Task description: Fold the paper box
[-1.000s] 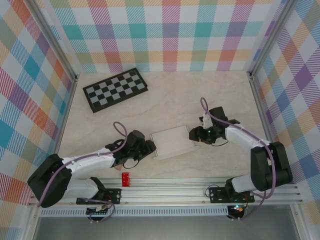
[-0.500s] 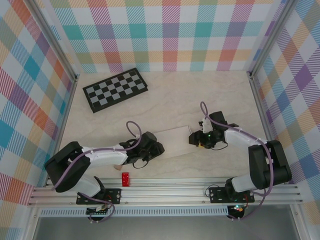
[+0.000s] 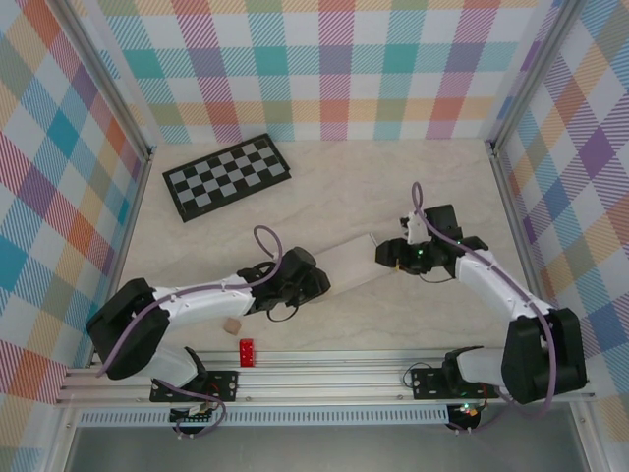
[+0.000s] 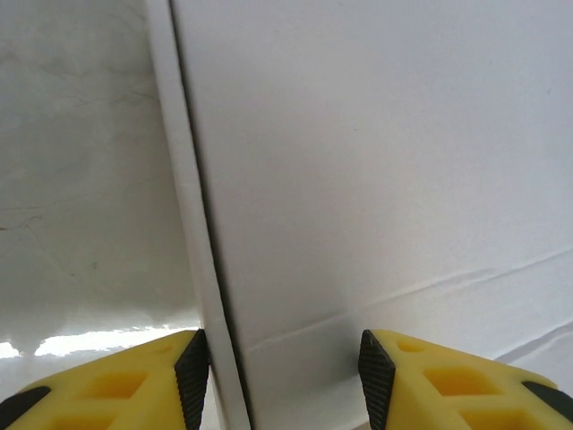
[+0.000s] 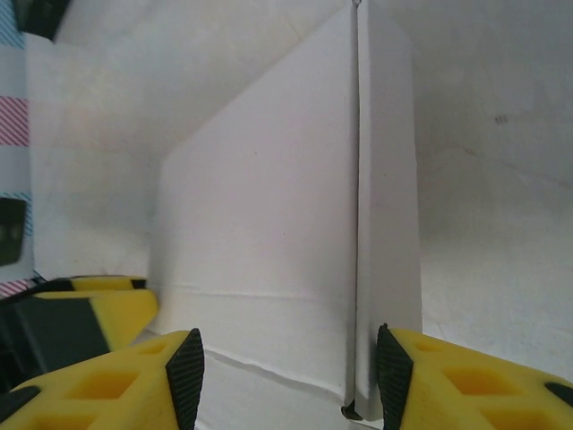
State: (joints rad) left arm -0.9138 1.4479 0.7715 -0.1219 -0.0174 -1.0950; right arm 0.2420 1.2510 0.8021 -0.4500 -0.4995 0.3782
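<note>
Beige table (image 3: 324, 197), both arms reaching inward, grippers part open at paper box (image 3: 352, 262) ends

**Hidden and cut off**

Paper box (image 3: 351, 264) covered at its near-left end by the left gripper (image 3: 316, 285) and at its far-right end by the right gripper (image 3: 385, 258) in the top view. Cropped by the frame on top, right and bottom in the left wrist view. Too small to name: tan block (image 3: 232, 324) and red object (image 3: 246, 351) near the rail.

overhead view facing down, both wrist views close on paper box (image 3: 350, 264)
</note>
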